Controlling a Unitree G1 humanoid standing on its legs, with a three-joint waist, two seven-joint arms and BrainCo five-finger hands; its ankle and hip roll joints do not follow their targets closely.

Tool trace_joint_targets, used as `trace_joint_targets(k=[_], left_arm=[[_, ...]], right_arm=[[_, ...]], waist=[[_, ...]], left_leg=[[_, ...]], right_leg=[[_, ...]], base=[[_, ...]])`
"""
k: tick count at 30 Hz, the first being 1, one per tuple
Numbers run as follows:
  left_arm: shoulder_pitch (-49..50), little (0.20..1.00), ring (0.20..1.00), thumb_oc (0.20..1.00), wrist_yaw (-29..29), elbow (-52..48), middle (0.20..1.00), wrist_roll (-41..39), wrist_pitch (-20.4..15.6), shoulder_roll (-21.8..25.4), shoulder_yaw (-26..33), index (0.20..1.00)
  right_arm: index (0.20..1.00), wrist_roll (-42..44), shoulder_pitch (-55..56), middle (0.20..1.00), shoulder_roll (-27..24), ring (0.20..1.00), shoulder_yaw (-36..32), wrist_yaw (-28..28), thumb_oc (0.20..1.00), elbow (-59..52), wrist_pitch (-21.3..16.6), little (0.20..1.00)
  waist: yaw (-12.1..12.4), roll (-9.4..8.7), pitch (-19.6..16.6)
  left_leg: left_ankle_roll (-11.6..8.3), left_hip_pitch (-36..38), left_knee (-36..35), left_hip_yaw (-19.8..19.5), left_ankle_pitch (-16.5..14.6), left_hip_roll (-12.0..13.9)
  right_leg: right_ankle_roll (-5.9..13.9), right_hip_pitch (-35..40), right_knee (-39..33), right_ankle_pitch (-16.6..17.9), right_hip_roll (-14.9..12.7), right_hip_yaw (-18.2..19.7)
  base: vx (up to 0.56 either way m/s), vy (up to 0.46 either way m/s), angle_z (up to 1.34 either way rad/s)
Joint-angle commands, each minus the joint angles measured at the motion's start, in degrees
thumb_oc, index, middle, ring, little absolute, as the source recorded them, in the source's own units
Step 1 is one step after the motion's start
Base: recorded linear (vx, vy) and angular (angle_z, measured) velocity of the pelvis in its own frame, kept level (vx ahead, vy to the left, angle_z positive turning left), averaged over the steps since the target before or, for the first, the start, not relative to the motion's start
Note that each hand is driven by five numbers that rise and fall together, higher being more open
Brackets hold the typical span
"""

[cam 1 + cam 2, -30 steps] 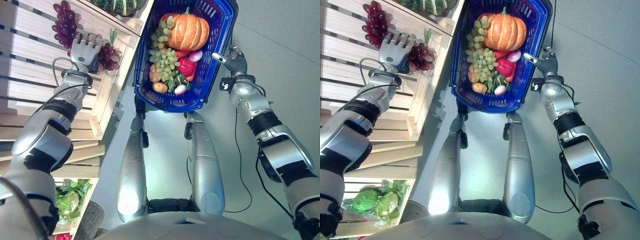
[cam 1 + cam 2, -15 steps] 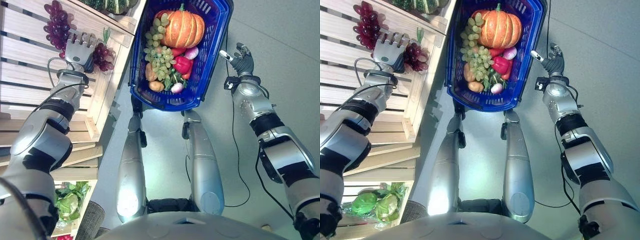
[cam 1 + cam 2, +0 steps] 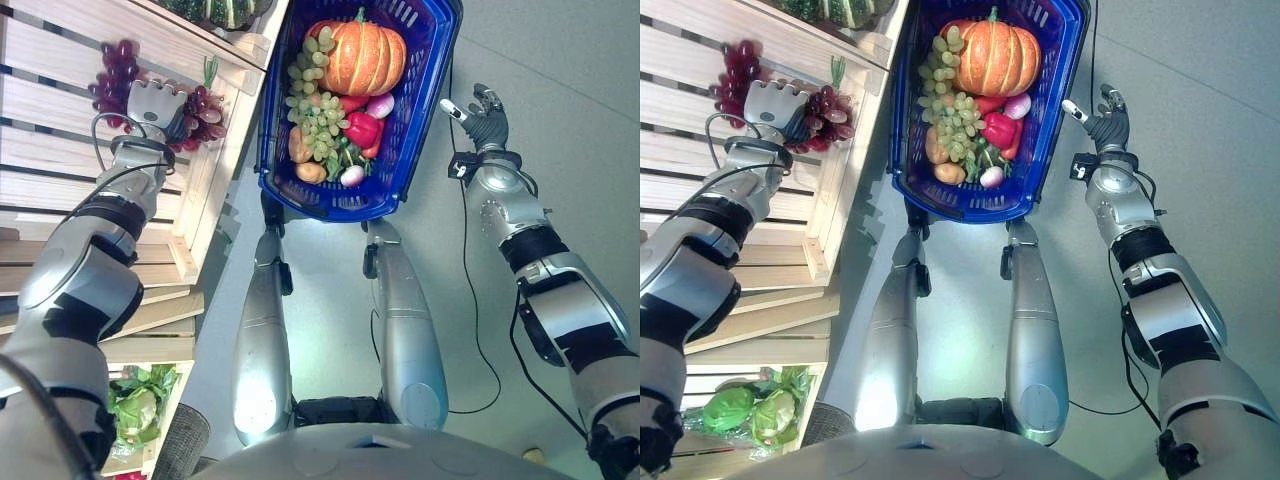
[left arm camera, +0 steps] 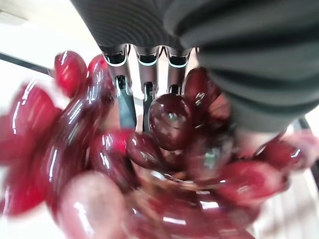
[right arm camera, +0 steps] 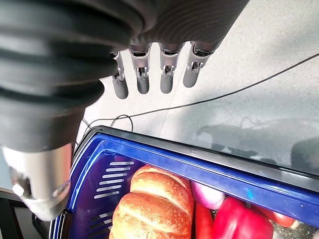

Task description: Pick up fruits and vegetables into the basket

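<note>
One bunch of red grapes point(image 3: 195, 108) lies under the left robot hand point(image 3: 152, 103), whose grip I cannot tell; a weak hold might drop it short of the basket point(image 3: 420, 110).

Right hand point(image 5: 149, 74), fingers straight and apart, above grey floor point(image 5: 259, 84). Below it, the blue basket point(image 5: 199, 164) rim; inside, an orange pumpkin point(image 5: 154, 204), a pink onion point(image 5: 209, 195) and red peppers point(image 5: 234, 219).
</note>
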Motion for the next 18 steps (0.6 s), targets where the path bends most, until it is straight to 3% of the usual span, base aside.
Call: trace_joint_targets(k=[1,13,16,18], left_arm=[[2.3,0.2,0.2,0.2,-2.2,4.1,0.2,-2.4,1.1,1.1,2.6,0.2],[3.5,0.2,0.2,0.2,-2.5,4.4,0.2,-4.8,0.3,0.9,3.1,0.2],[3.5,0.2,0.2,0.2,-3.4,4.1,0.2,-11.0,-0.2,0.8,3.8,0.2],[4.2,0.2,0.2,0.2,-4.5,2.6,0.2,-26.8,-1.5,0.4,6.6,0.2]], right_arm=[[1.0,1.4,0.9,1.0,-0.2,1.0,-0.9,-1.2,1.0,-1.6,-2.3,1.0],[1.0,1.2,1.7,1.0,-0.1,1.0,-0.9,-1.3,1.0,-2.2,-2.6,1.0],[1.0,1.2,1.7,1.0,0.1,1.0,-0.7,-1.6,1.0,-2.7,-2.6,1.0],[1.0,1.5,1.8,1.0,0.2,1.0,-0.6,-2.0,1.0,-3.6,-2.0,1.0]], waist=[[-0.1,-0.78,-2.1],[-0.1,-0.8,-2.1],[0.0,-0.81,-2.1],[0.1,-0.81,-2.1]], left_leg=[[2.93,-2.4,3.3,3.4,-3.3,-4.6],[2.94,-2.2,3.3,3.2,-3.2,-4.7],[2.89,-2.3,3.2,3.2,-3.1,-4.7],[2.95,-2.3,3.1,3.0,-3.0,-4.7]], right_leg=[[1.53,3.5,-3.3,-1.4,4.7,-2.7],[1.61,3.9,-3.4,-1.3,4.7,-2.6],[1.64,3.7,-3.5,-1.2,4.7,-2.6],[1.6,3.7,-3.3,-1.3,4.8,-2.5]], base=[[0.0,0.0,0.0],[0.0,0.0,0.0],[0.0,0.0,0.0],[0.0,0.0,0.0]])
